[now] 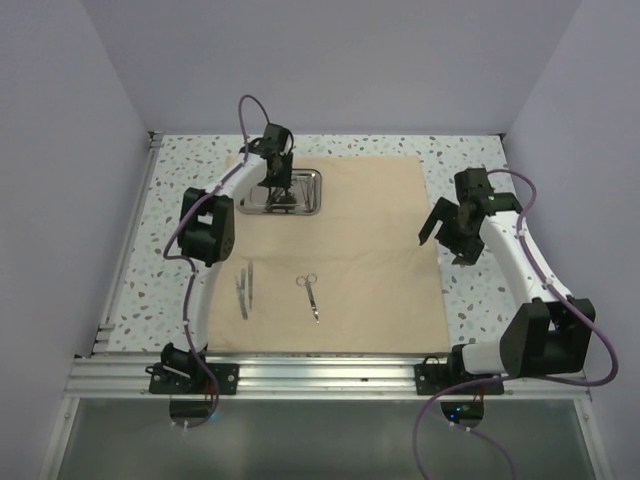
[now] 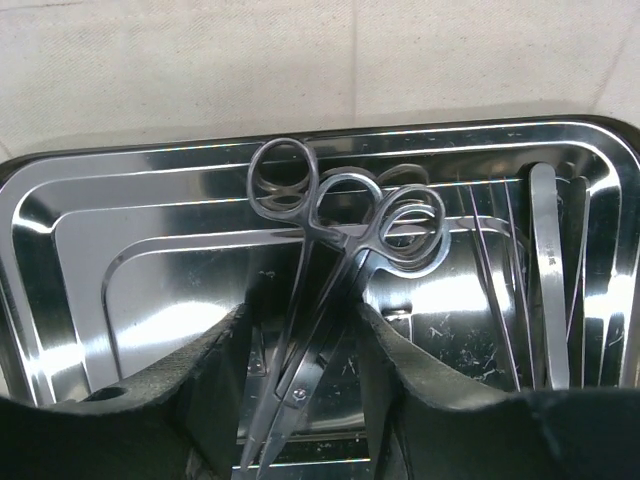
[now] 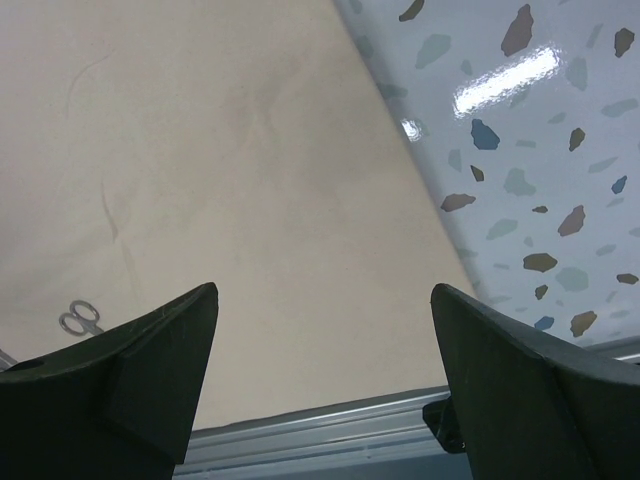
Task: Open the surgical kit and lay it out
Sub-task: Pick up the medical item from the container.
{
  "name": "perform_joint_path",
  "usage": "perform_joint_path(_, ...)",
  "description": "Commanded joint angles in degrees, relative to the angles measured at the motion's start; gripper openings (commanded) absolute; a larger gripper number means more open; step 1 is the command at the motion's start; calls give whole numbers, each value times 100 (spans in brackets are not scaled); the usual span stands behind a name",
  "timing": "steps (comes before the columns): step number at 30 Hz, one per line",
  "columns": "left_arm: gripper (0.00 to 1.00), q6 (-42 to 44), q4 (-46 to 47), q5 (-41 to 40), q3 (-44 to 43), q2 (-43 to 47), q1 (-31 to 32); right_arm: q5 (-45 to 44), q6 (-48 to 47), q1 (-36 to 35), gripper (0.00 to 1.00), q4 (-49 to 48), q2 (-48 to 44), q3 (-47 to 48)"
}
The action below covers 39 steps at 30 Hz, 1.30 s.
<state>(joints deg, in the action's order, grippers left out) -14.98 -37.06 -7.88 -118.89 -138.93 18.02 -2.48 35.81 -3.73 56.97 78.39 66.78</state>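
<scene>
1. We see the surgical kit already unwrapped. Its beige cloth wrap (image 1: 370, 260) lies flat over most of the table, and the steel tray (image 2: 150, 180) sits on the cloth's far left part.
2. The left gripper (image 2: 303, 340) reaches down into the tray. Its jaws stand apart on either side of the shanks of two crossed ring-handled instruments (image 2: 345, 225), and a gap shows at each side, so nothing is clamped. We judge it is lined up to lift one out by the shank.
3. Flat tweezers (image 2: 548, 280) and some thin rods rest along the tray's right side, not yet laid out.
4. On the cloth nearer the arms lie thin straight tools (image 1: 245, 288), likely tweezers. Small scissors (image 1: 309, 296) lie just to their right. The two are apart and roughly parallel, which looks like the start of a tidy row.
5. The right gripper (image 3: 322, 300) hovers above the cloth's right edge, well away from the tray. Its jaws are wide apart and hold nothing. We take it to be parked out of the way.
6. The table (image 1: 190, 160) is glossy white terrazzo with coloured flecks. Plain pale lilac walls (image 1: 330, 60) enclose it, and an aluminium rail (image 1: 320, 375) at the near edge carries both arm bases.
</scene>
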Motion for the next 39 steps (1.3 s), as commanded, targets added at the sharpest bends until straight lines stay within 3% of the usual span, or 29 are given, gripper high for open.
perform_joint_path(1, 48, 110, -109, 295, -11, -327, 8, -95, -22, 4, 91, -28, 80, 177)
perform_joint_path(5, 24, 145, -152, 357, 138, -336, 8, -103, -57, 12, 91, -72, 159, 221)
perform_joint_path(7, 2, 145, -170, 357, 226, -345, 8, -95, -83, 4, 91, -81, 220, 256)
perform_joint_path(8, 0, 136, -222, 322, 252, -354, 8, -86, -101, 12, 91, -90, 238, 265)
perform_joint_path(16, 0, 101, -284, -126, 253, 58, 8, 72, -145, 12, 91, -195, 308, 186)
perform_joint_path(23, 0, 66, -741, -539, -546, 437, 8, 195, -206, 21, 91, -283, 230, 46)
perform_joint_path(27, 0, -13, -812, -609, -574, 753, 8, 222, -250, 4, 91, -318, 124, -51)
perform_joint_path(33, 0, -110, -750, -574, -12, 1166, 8, 222, -329, 12, 91, -327, -34, -209)
perform_joint_path(39, 0, -469, -478, -557, 1358, 2289, 201, 354, -435, 12, 91, -292, -315, -376)
